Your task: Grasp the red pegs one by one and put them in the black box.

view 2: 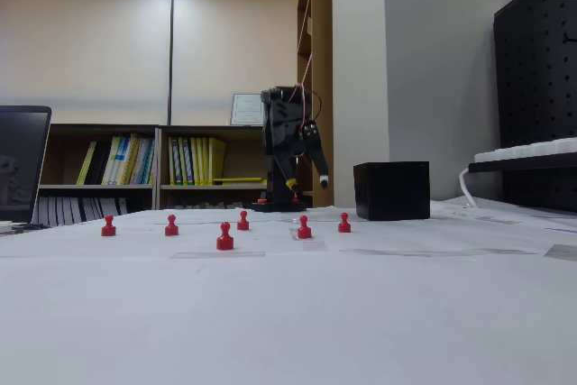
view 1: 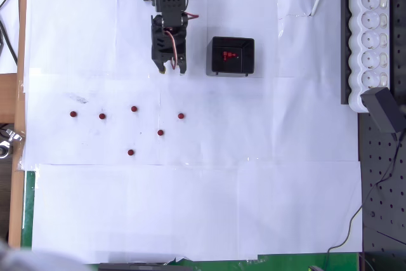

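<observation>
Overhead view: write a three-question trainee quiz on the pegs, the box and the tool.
1. How many red pegs stand on the white paper?
2. True or false: the tool holds a peg.
3. In the overhead view, the black box lies where from the tool? A) left B) right C) below

Key: 1) six; 2) false, nothing shows between its fingers; 3) B.

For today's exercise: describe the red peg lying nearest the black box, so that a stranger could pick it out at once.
In the overhead view, find the black box on the white paper. Below it and slightly left lies a red peg. It is the rightmost of the six scattered pegs.
</observation>
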